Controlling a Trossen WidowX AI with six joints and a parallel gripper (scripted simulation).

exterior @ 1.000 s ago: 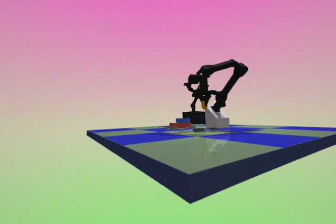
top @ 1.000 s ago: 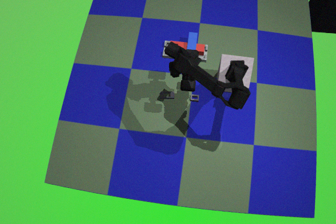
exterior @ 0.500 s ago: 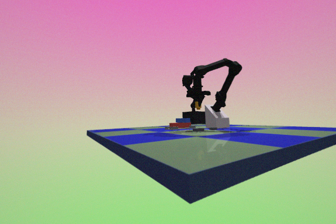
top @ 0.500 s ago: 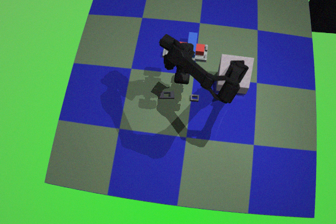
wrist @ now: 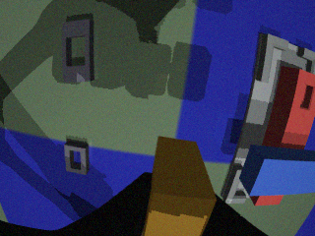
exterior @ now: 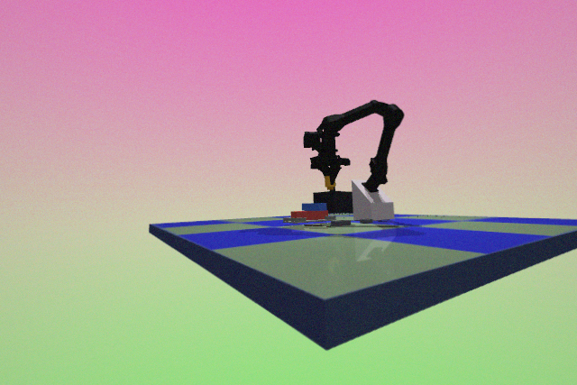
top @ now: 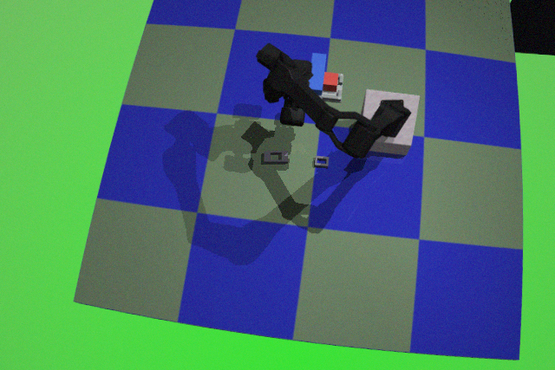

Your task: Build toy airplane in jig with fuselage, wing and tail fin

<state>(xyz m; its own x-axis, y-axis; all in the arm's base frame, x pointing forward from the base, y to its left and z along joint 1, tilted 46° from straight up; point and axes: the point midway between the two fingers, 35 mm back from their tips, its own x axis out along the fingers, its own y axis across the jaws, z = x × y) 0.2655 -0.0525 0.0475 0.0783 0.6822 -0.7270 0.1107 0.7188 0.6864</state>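
Observation:
The red fuselage (top: 330,81) (exterior: 308,215) (wrist: 284,105) lies in the light grey jig (top: 332,98) (wrist: 255,109); the arm hides part of both in the top view. The blue wing (top: 318,66) (exterior: 314,206) (wrist: 287,178) lies across the fuselage's top; its tab is hidden. A slot shows in the fuselage's top in the wrist view. My gripper (exterior: 330,178) (wrist: 169,184) points down, shut on the yellow-orange tail fin (exterior: 328,183) (wrist: 178,169). The fin hangs well above the table, apart from the fuselage. The arm hides the gripper in the top view.
A larger grey frame (top: 265,158) (wrist: 78,27) and a smaller grey frame (top: 321,165) (wrist: 69,158) lie on the checkered table (top: 358,267) (exterior: 325,269). The pale arm base (top: 373,99) (exterior: 381,209) stands right of the jig. A black block (top: 535,21) stands beyond the table corner.

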